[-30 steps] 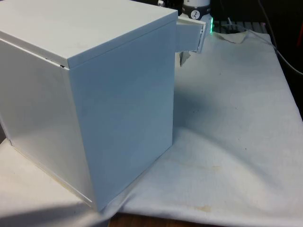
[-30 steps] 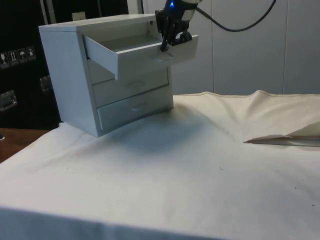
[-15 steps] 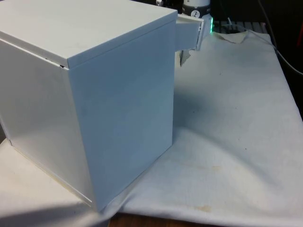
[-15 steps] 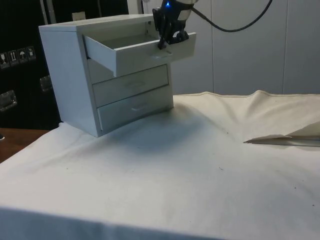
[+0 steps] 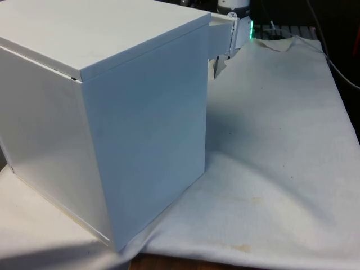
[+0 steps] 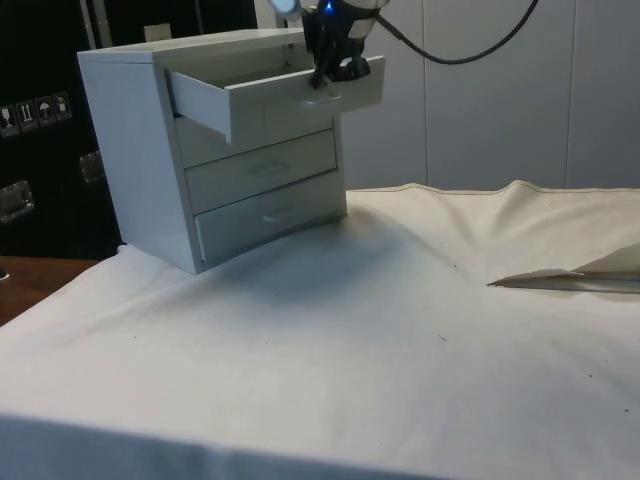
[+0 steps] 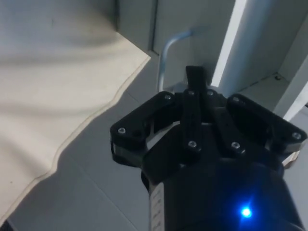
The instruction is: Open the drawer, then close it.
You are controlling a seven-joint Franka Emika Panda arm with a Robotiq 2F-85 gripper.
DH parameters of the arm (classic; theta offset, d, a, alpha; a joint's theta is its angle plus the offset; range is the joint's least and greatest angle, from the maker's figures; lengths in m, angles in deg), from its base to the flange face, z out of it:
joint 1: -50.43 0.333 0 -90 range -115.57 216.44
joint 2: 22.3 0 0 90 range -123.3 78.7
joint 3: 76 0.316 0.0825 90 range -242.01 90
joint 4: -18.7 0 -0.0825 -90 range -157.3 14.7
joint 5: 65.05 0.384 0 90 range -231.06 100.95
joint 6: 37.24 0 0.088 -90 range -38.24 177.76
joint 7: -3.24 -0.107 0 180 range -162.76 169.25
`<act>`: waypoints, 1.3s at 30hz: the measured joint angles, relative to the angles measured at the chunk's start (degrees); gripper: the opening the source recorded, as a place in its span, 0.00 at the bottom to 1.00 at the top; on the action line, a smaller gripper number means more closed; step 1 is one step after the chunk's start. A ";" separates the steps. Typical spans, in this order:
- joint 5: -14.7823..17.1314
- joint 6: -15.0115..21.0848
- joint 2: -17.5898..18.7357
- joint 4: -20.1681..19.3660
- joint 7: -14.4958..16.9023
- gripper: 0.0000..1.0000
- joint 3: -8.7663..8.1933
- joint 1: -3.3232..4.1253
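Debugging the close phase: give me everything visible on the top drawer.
The top drawer of the white chest of drawers is plain white, looks like painted board, and is partly pulled out with its shallow inside showing. The black gripper sits at its front panel by the handle. In the front view its front end juts past the chest's side.

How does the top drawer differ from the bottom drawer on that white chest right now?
The top drawer is pulled partway out of the chest, its hollow inside open to view; the bottom drawer sits flush and shut. The gripper is at the top drawer's front, while nothing touches the bottom drawer. Both are white, with the same wide, shallow front.
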 measured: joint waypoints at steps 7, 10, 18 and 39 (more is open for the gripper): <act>-1.83 -1.43 0.46 0.57 -2.69 0.00 0.52 0.17; -2.29 -2.01 0.46 0.74 -3.50 0.00 0.74 0.23; -4.18 -3.78 1.20 1.66 -6.30 0.00 1.26 0.40; -3.95 -1.03 7.45 8.37 -7.56 0.00 -1.78 0.34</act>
